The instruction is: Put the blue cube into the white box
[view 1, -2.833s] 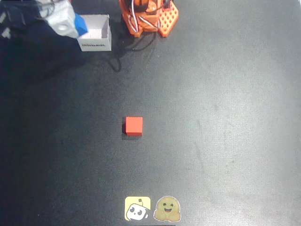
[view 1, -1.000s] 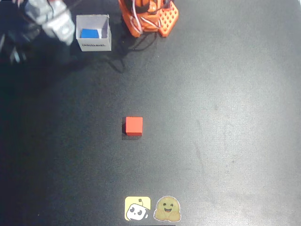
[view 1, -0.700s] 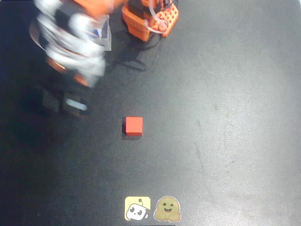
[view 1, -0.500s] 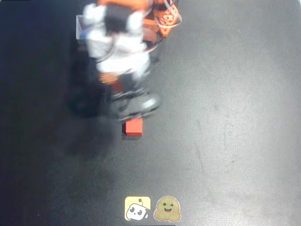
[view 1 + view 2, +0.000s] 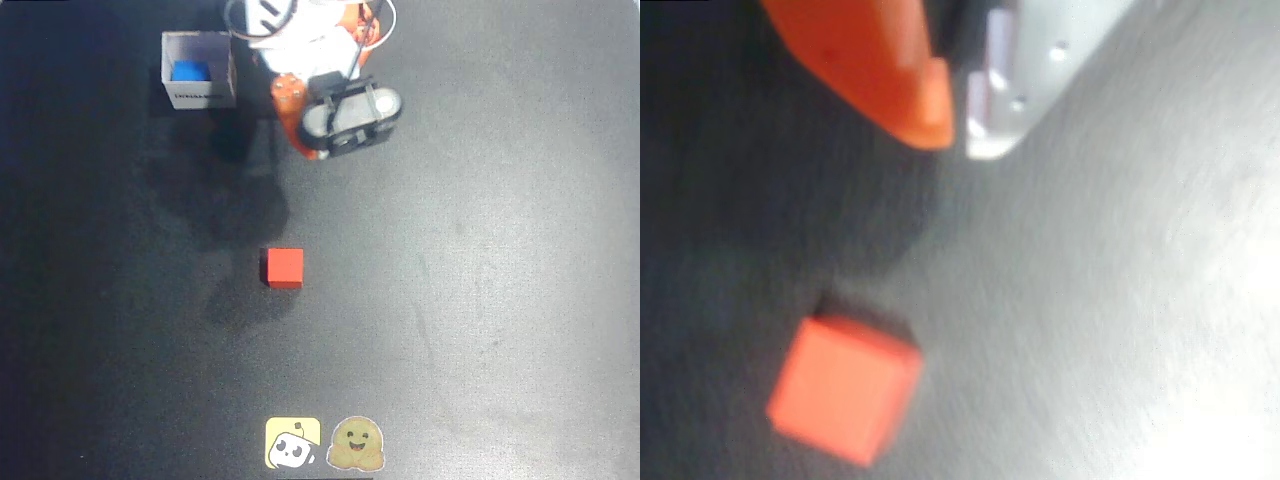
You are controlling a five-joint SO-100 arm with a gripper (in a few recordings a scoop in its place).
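The blue cube [image 5: 188, 70] lies inside the white box [image 5: 203, 97] at the top left of the overhead view. My gripper [image 5: 310, 150] hangs to the right of the box, near the arm's base, and points down the table. In the wrist view the gripper [image 5: 960, 130] has its orange finger [image 5: 880, 60] and its white finger [image 5: 1030, 60] close together, with nothing between them. It is shut and well apart from the box.
A red cube [image 5: 284, 267] sits mid-table, below the gripper; it also shows blurred in the wrist view as the red cube [image 5: 845, 388]. Two stickers [image 5: 322, 443] lie at the front edge. The mat is dark.
The blue cube went from the gripper into the box. The arm then swung fast from the box's left side, across the table, back to the right of the box.
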